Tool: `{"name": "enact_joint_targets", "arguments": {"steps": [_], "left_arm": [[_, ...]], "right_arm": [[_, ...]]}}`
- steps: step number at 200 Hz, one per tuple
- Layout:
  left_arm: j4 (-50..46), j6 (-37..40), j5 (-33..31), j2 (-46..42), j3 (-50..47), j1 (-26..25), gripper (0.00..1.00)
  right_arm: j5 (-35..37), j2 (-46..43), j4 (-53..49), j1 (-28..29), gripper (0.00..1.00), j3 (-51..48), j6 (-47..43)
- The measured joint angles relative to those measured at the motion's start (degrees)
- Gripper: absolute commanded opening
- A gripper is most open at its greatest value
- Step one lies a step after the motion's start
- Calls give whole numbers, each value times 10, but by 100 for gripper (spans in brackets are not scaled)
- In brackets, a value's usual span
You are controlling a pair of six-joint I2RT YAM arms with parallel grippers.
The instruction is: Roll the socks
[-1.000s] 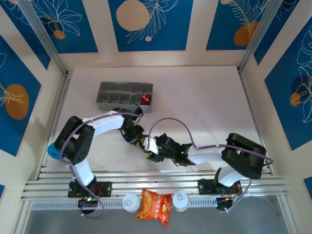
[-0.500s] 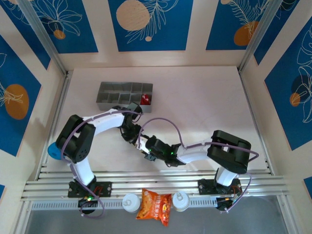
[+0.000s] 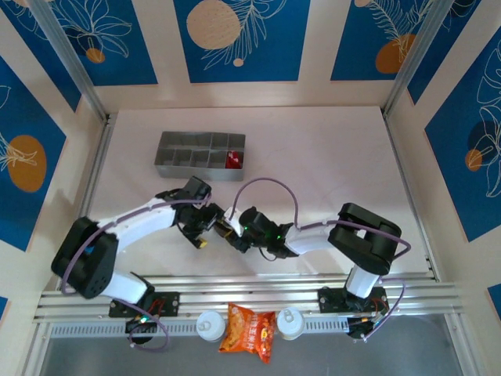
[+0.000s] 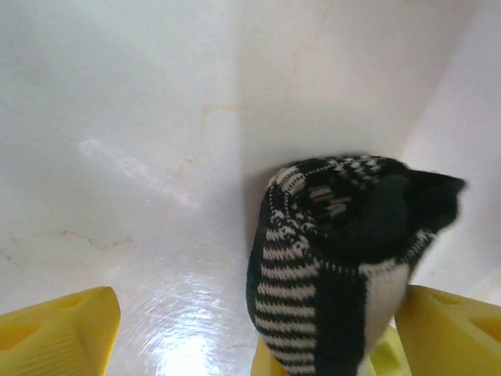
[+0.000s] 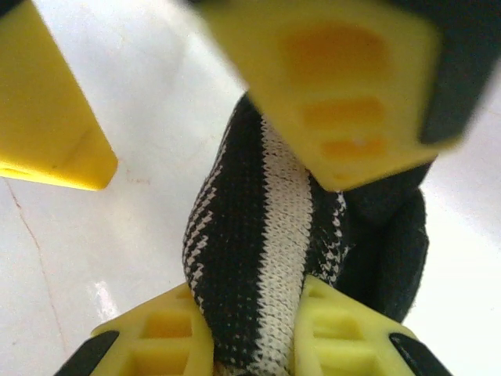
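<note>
Left hand (image 3: 204,233) has opened; up close, right hand (image 5: 250,337) pinches striped sock (image 5: 262,204).

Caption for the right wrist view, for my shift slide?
Right claw pinching the bundled black-and-white striped sock, open left claw flanking it.
</note>
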Motion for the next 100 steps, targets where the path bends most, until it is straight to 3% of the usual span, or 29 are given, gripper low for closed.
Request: {"name": "enact_joint_targets", "arguments": {"steps": [41, 64, 100], "left_arm": [[81, -17, -16, -102, -82, 2, 81], [124, -22, -14, -108, -120, 0, 75], [180, -21, -15, -76, -129, -9, 75]], "right_arm": [[-131, 17, 16, -68, 0, 5, 38], [-212, 31, 30, -105, 0, 5, 61], [-337, 64, 61, -162, 0, 5, 108]]}}
